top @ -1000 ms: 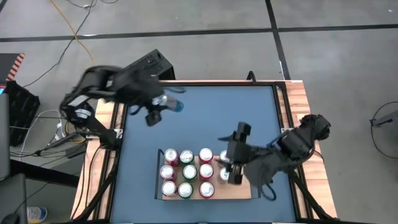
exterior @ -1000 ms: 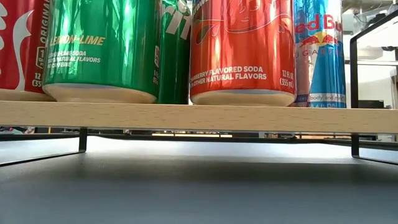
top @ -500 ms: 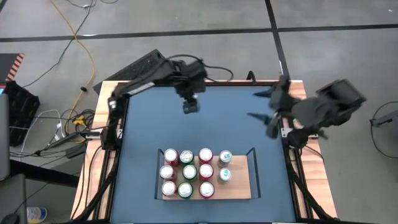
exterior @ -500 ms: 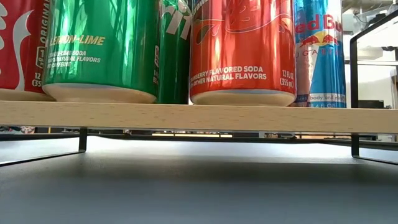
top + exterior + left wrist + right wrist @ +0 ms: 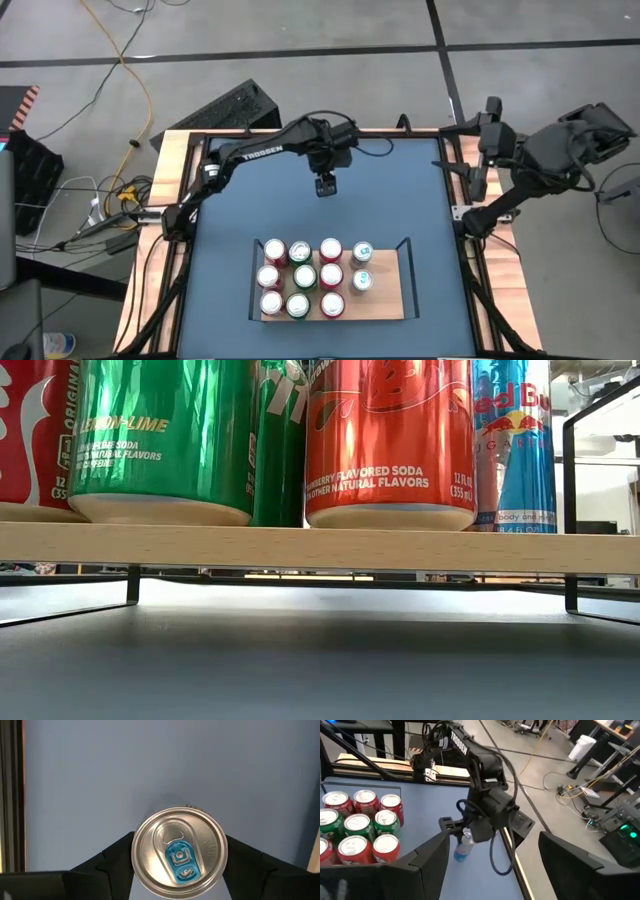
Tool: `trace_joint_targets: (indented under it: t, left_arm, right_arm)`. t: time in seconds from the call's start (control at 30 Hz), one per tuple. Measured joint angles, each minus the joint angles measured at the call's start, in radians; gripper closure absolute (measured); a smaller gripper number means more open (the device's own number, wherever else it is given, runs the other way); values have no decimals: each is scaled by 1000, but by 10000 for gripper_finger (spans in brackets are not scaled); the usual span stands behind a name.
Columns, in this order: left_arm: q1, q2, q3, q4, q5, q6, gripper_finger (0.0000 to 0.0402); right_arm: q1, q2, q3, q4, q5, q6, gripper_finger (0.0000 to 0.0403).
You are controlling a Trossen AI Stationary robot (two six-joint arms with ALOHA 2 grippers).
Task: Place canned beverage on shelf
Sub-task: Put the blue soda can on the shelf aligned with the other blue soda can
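Note:
A slim blue can (image 5: 179, 851) with a silver top and blue tab sits in my left gripper (image 5: 324, 186), above the far middle of the blue tabletop; the right wrist view shows that can (image 5: 462, 848) below the dark wrist. The light-wood shelf (image 5: 385, 295) stands near the front edge on thin black rails. Several red, green and blue cans (image 5: 300, 278) stand upright on it by their bases, seen close in the low view (image 5: 390, 440). My right gripper (image 5: 478, 148) hovers open and holding nothing over the table's far right edge. My left gripper pinches the blue can between its two fingers, one on each side just under the top rim (image 5: 136, 856). The fingers (image 5: 107, 865) come from above, pointing steeply down. The can hangs nearly upright, top up, clear of the tabletop.
The shelf's right part is bare wood, bounded by a black rail (image 5: 408, 262). Open blue tabletop (image 5: 240, 210) lies between the left gripper and the shelf. Wooden edge strips (image 5: 480, 300) run along the table's sides. A black keyboard-like box (image 5: 235, 105) lies beyond the far left corner.
My left gripper has swung from the far left corner toward the table's middle and come down, tipping to point downward; its can has turned from lying sideways to nearly upright. My right gripper has drawn back from the shelf's right side, up and toward the far right edge.

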Motion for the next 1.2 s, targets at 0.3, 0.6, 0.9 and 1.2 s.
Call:
trace_joint_targets:
  t: [0.3, 0.6, 0.9, 1.2]
  left_arm:
    - [-13, 33, -1, 58, -8, 34, 148]
    - [-18, 46, -17, 82, 44, 84, 142]
    - [-16, 46, -17, 102, 43, 98, 97]
    - [-15, -54, 16, 54, 36, 83, 90]
  right_arm:
    - [0, -21, 0, 0, -1, -9, 108]
    - [0, -8, -1, 0, -11, 6, 108]
    - [0, 2, -1, 0, -11, 29, 108]
    - [0, 2, -1, 0, -9, 21, 108]
